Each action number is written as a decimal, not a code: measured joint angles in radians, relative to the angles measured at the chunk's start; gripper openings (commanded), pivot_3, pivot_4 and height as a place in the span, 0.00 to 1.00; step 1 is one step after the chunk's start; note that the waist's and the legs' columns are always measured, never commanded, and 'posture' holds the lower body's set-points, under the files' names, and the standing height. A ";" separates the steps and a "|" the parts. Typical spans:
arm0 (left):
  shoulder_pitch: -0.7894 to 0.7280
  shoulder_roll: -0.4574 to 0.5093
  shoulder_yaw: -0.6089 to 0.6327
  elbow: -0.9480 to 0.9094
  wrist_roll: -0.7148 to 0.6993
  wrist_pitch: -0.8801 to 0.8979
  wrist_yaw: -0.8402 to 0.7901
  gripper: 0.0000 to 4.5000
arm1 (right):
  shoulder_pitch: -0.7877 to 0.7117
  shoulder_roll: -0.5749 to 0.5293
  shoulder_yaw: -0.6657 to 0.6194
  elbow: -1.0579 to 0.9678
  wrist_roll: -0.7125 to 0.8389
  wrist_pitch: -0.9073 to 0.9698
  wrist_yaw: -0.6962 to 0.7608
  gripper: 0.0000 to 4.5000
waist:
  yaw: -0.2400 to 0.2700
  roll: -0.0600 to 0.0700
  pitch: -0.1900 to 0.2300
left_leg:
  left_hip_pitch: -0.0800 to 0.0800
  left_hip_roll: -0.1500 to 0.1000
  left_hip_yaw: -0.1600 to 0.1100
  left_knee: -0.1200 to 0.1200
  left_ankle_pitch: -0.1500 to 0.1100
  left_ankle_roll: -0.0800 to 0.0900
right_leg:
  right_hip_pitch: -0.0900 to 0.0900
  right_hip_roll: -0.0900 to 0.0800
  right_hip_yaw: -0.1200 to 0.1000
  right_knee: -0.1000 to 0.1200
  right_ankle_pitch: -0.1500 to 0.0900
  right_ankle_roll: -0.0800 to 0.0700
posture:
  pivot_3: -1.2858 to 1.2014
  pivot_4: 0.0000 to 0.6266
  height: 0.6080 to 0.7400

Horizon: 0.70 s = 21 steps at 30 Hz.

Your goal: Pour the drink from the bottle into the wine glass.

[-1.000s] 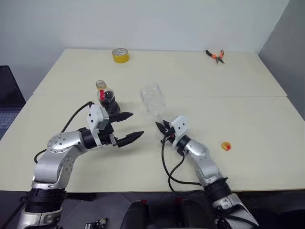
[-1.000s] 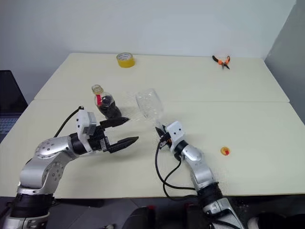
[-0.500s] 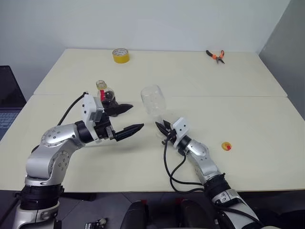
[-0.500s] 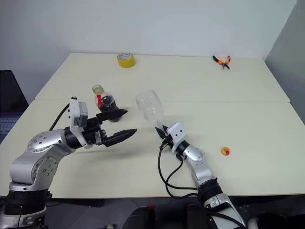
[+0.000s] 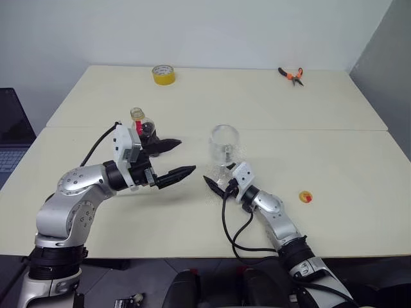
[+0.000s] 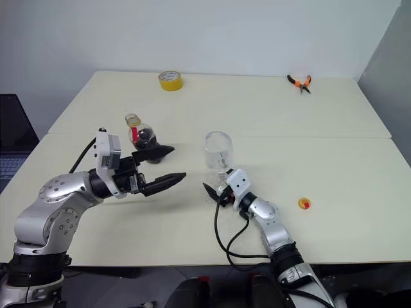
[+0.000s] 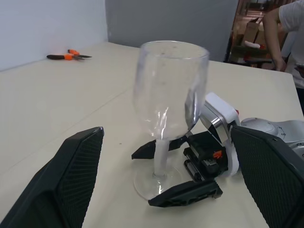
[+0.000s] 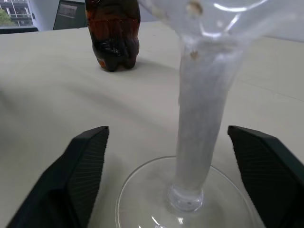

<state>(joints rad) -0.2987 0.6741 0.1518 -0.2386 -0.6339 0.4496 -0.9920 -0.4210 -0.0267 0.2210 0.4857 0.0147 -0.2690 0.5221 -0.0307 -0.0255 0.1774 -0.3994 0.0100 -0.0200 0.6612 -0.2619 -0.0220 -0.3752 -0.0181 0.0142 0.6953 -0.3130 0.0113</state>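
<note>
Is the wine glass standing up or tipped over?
Standing up. The wine glass has its round foot flat on the table, stem straight, bowl empty, between the right hand's open fingers.

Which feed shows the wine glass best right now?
The left wrist view: the whole wine glass stands upright on the table, rim to foot, empty. The right wrist view gives just its stem and foot up close; the eye views show it small, beside the right claw.

A yellow tape roll (image 5: 162, 74) and orange-handled pliers (image 5: 290, 74) lie far back on the table (image 5: 334, 154), well apart.
</note>
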 measured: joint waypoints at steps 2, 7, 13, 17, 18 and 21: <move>0.000 0.000 -0.005 0.000 0.000 0.000 0.000 1.00 | 0.000 -0.004 0.000 -0.001 -0.002 0.001 -0.001 0.99 | 0.000 0.000 0.000 | 0.000 0.000 0.000 0.000 0.000 0.000 | 0.000 0.000 0.000 0.000 0.000 0.000 | 0.52 0.24 1.00; -0.001 -0.002 -0.010 0.000 0.001 0.000 0.000 1.00 | 0.000 -0.012 0.001 -0.008 -0.020 0.002 -0.003 0.99 | 0.001 0.000 0.000 | 0.000 0.000 0.000 0.000 0.000 0.000 | 0.000 0.000 0.000 0.000 0.000 0.000 | 0.52 0.24 1.00; -0.002 -0.002 -0.010 0.001 0.005 -0.002 0.000 1.00 | 0.022 -0.041 -0.001 -0.048 -0.023 0.014 -0.001 0.99 | 0.001 0.000 0.000 | 0.000 0.000 0.000 0.000 0.000 0.000 | 0.000 0.000 0.000 0.000 0.000 0.000 | 0.52 0.24 1.00; -0.002 -0.007 -0.010 0.001 0.005 -0.003 0.001 1.00 | 0.084 -0.071 -0.002 -0.153 -0.009 0.060 0.012 0.99 | 0.002 0.000 0.000 | 0.000 0.000 0.000 0.000 0.000 0.000 | 0.000 0.000 0.000 0.000 0.000 0.000 | 0.52 0.24 1.00; -0.003 -0.011 -0.009 0.001 0.005 -0.005 0.003 1.00 | 0.113 -0.085 -0.002 -0.208 0.009 0.085 0.024 0.99 | 0.003 0.000 0.000 | -0.001 0.000 0.000 0.000 0.000 0.000 | 0.000 0.000 0.000 -0.001 0.000 0.000 | 0.52 0.24 1.00; -0.002 -0.017 -0.009 0.000 0.009 -0.012 0.020 1.00 | 0.183 -0.137 -0.005 -0.384 0.055 0.165 0.053 0.99 | 0.002 0.000 0.000 | 0.000 0.000 0.000 0.000 0.000 0.000 | 0.001 0.000 0.000 -0.001 0.000 0.000 | 0.52 0.24 1.00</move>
<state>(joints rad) -0.3011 0.6575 0.1429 -0.2381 -0.6252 0.4373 -0.9720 -0.2381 -0.1638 0.2157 0.1018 0.0698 -0.1037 0.5749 -0.0283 -0.0256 0.1774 -0.3996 0.0100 -0.0203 0.6613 -0.2620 -0.0218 -0.3746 -0.0184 0.0143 0.6946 -0.3131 0.0114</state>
